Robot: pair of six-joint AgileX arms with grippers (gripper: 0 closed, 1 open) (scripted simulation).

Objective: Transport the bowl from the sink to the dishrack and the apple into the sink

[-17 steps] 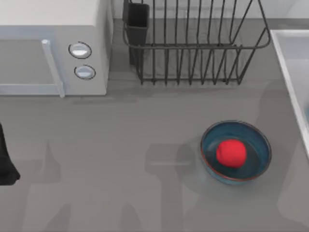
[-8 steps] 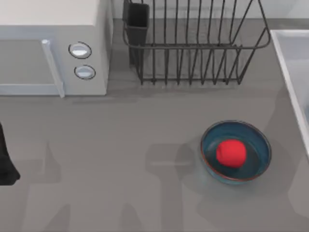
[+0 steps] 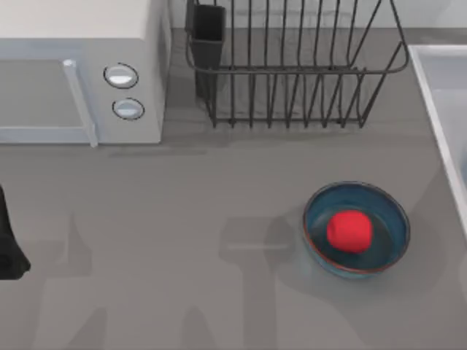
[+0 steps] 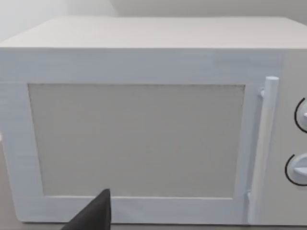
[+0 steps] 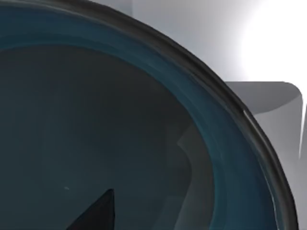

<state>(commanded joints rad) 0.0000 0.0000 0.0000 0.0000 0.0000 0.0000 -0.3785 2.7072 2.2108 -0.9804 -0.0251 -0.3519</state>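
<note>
Right wrist view is taken very close above the round deep blue glazed bowl [image 5: 144, 124] with a thin dark rim, which sits just under the right pincer [image 5: 96, 211] inside the pale white-grey rectangular sink [image 3: 427, 80]. Whether this right pincer is released or clenched I cannot tell. I judge that this bowl is stiff, rather heavy and breakable, and that its glaze is slippery. The best hold is therefore on the rim nearest to the pincer, with one jaw inside the wall and one outside, pressed firmly but without a shock. Far from this pincer, on the grey desk [image 3: 182, 219], a second bowl [image 3: 321, 240] of the same look holds the small bright red round apple [image 3: 349, 230]. The large dark wire dishrack [image 3: 292, 109] stands empty beyond it. The apple seems light, firm and smooth, so it may roll. I would take it from above across its widest part, keeping clear of the bowl wall around it. The left arm [image 3: 9, 248] is parked well apart from the apple. The left pincer [image 4: 93, 215] faces the white box-shaped microwave [image 4: 144, 139], and its state I cannot tell either.
</note>
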